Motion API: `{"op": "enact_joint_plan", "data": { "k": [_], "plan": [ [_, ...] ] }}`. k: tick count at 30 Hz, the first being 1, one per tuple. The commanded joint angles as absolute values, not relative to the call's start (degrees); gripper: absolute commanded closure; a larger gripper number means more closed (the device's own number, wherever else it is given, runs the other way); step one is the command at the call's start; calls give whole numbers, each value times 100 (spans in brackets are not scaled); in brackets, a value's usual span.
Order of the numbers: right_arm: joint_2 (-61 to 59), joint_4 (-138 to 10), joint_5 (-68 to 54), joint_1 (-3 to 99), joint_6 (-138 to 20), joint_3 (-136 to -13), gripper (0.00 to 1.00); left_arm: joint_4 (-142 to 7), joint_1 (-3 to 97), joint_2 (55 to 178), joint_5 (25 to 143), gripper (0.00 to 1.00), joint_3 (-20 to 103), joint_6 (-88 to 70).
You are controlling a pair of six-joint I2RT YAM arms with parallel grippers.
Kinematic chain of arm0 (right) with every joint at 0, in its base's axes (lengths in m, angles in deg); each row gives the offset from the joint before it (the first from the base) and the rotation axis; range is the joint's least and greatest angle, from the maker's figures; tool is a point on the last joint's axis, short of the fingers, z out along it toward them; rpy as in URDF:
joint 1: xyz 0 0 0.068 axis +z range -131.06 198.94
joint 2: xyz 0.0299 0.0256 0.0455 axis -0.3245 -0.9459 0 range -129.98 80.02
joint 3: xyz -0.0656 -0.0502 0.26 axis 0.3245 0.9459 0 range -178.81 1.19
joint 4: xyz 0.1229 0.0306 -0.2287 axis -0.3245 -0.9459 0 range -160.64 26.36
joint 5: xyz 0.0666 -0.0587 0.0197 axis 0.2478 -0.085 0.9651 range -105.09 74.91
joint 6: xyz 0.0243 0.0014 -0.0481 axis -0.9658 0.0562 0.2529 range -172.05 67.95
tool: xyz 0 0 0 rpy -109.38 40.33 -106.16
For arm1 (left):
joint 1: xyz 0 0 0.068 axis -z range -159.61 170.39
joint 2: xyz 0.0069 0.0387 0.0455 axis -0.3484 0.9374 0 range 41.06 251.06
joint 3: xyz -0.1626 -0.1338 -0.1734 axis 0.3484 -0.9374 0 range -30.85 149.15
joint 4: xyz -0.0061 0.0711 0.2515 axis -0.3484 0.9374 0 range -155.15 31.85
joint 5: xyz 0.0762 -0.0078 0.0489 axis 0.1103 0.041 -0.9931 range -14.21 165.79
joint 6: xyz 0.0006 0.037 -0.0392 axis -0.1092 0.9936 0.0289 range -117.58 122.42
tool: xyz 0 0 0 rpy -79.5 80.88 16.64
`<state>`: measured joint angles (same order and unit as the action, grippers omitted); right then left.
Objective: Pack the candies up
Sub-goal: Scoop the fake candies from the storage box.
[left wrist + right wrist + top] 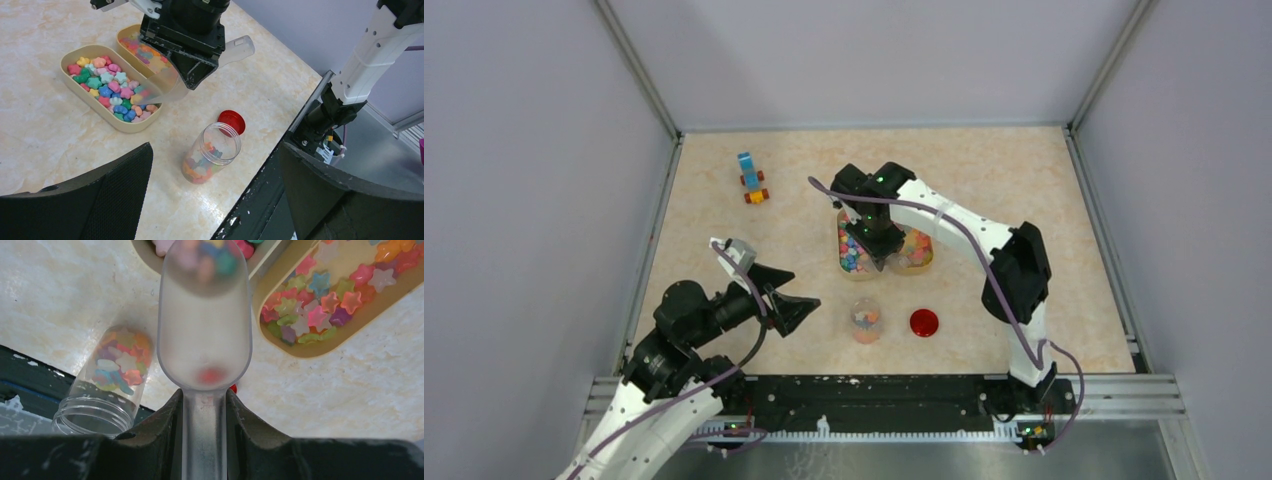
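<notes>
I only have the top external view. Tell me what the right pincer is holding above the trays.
Observer: The right pincer is shut on the handle of a clear scoop.
Operator: Report where its tip is.
Observer: The tip is above the candies in the tray on the left arm's side.
Operator: Give me the jar's fill.
Observer: The jar stands upright and open, holding candies only partway up, well below its rim.

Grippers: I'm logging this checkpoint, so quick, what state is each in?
Left gripper: open, empty.
Right gripper: closed on the clear scoop.
</notes>
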<state>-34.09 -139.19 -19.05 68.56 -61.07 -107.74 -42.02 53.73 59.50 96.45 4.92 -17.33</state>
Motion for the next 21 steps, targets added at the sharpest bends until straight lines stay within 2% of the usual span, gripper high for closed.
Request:
{"op": "enact_joint_plan", "data": {
  "k": [1,21],
  "plan": [
    [-3648,-14078,-1906,6756,-6240,-11164,100,-4467,5335,5861,9784,1,498,-1700],
    [-4724,-14054,-2285,6701,-6528,-12076,100,-4507,5343,5768,9873,1,483,-1700]
  ]
}}
